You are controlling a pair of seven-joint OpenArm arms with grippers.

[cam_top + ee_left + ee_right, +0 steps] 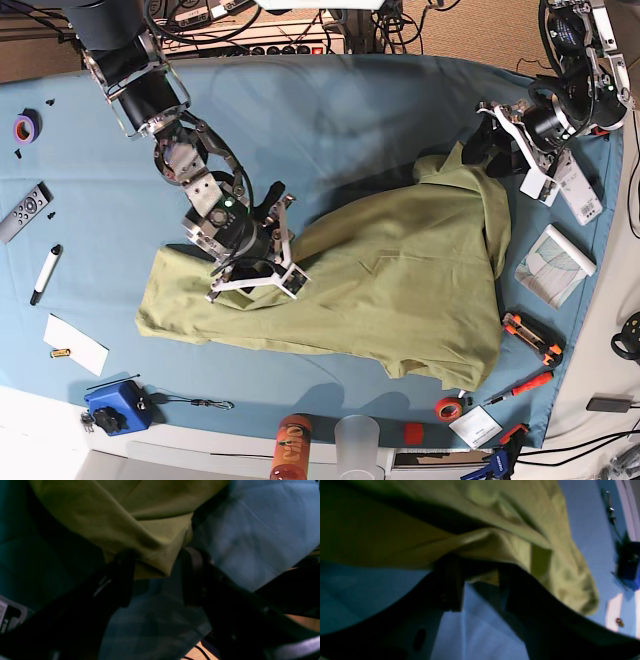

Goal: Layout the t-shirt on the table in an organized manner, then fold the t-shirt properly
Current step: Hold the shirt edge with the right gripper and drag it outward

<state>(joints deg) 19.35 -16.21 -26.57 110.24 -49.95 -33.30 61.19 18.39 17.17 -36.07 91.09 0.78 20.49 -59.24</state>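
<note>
T-shirt [390, 285] lies crumpled on the table [330, 110], long way across. Right gripper [480, 580] open over its sleeve end; left gripper [157, 575] open around the far corner.

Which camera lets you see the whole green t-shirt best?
The base view. It looks down on the whole plain olive-green cotton t-shirt, spread crumpled across the light teal-blue cloth-covered table. The left wrist view shows only a folded corner of it between dark tool fingers, and the right wrist view shows only a bunched, blurry edge.
</note>
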